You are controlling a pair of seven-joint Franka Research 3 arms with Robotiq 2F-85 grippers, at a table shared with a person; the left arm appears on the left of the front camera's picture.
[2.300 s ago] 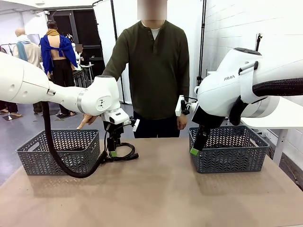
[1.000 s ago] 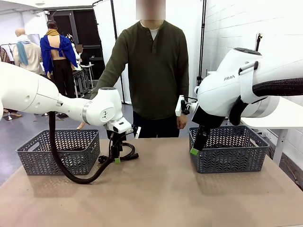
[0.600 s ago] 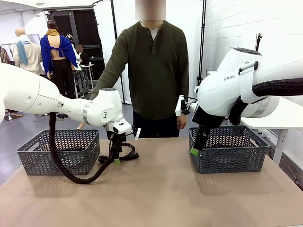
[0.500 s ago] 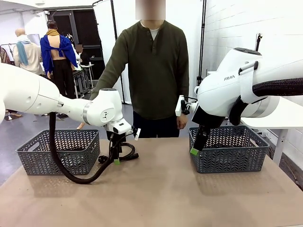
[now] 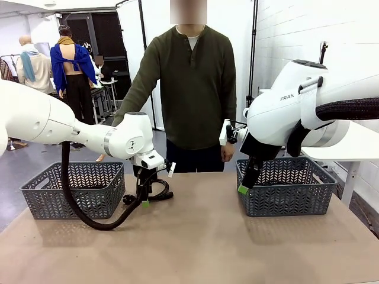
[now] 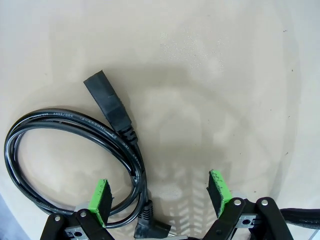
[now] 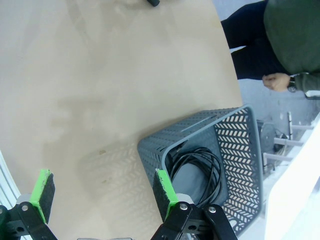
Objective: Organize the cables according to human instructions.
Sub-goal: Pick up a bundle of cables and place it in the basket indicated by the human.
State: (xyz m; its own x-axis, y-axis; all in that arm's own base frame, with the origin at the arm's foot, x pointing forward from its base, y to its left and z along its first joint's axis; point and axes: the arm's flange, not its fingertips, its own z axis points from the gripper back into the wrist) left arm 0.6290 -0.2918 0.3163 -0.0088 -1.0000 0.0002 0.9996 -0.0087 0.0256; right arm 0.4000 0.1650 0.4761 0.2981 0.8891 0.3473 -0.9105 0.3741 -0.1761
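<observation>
Lying on the table beside the left basket: one coiled cable. Your left gripper, lower than two seconds ago, straddles it wide open, holding nothing; grasp likely next. Right gripper open, empty, above the right basket holding another cable.

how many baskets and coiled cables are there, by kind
grey baskets: 2, left basket, right basket
coiled black cables: 2, cable on the table, cable in the right basket
total: 4
</observation>
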